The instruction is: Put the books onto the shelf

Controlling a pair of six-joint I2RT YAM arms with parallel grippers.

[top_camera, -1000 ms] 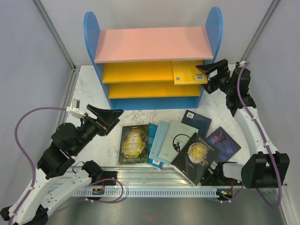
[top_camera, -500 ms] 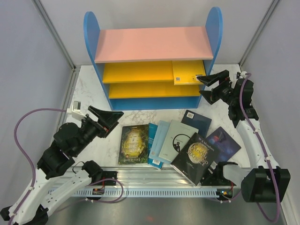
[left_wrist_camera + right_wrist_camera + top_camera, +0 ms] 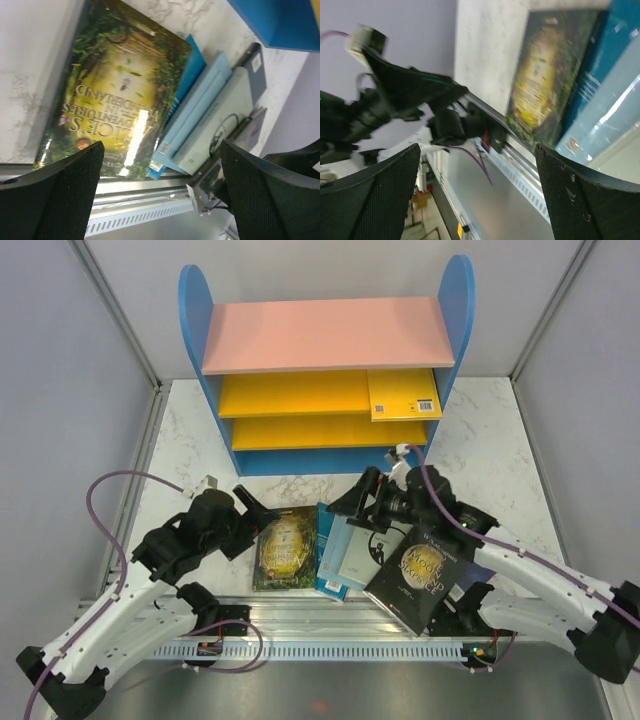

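- The shelf (image 3: pixel 320 335) stands at the back. One yellow book (image 3: pixel 403 393) already lies on its upper yellow board, at the right end.
- The other books lie flat in a fanned row in front of the shelf, apart from it. The green book (image 3: pixel 287 545) is leftmost, the pale blue books (image 3: pixel 340 540) are beside it, and the black-and-gold book (image 3: pixel 415 575) is further right.
- The left gripper (image 3: pixel 252 520), jaws wide and empty, hangs just beside the green book's outer edge and is the nearer arm to it.
- That book's long axis runs roughly towards the shelf.
- The right gripper (image 3: pixel 348 510), equally wide and empty, hovers over the pale blue books.
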